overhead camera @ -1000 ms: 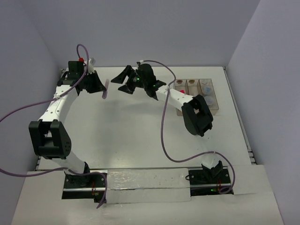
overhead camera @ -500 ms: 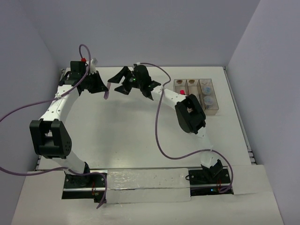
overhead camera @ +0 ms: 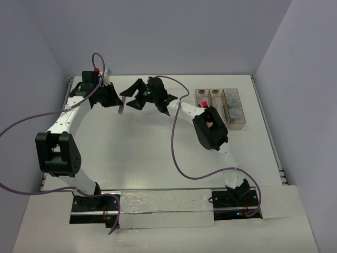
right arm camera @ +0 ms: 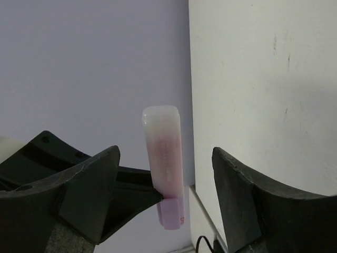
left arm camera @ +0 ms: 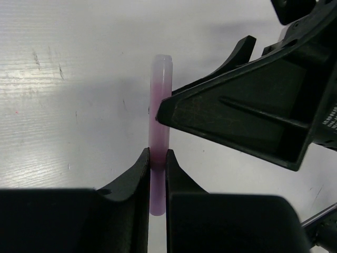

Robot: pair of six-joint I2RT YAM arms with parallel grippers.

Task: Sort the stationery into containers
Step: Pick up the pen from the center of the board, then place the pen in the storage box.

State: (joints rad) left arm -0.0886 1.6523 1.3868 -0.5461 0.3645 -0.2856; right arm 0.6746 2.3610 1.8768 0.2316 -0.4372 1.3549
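My left gripper (left arm camera: 158, 155) is shut on a thin pale pink stick (left arm camera: 160, 100), which juts out beyond its fingertips above the white table. In the top view this gripper (overhead camera: 117, 101) sits at the back left with the stick (overhead camera: 121, 107) running front to back. My right gripper (right arm camera: 166, 157) is open, and the stick (right arm camera: 164, 153) stands between its two fingers without touching either. One right finger (left arm camera: 237, 118) looms beside the stick. The containers (overhead camera: 217, 90), three clear bins in a row, stand at the back right, and the right-hand one holds two bluish pots (overhead camera: 235, 112).
The back wall rises just behind both grippers. The right arm's elbow (overhead camera: 210, 129) hangs in front of the left part of the bins. Purple cables loop off both arms.
The right gripper has travelled a little left until its open fingers straddle the held stick. The left gripper has shifted slightly right, still gripping the stick.
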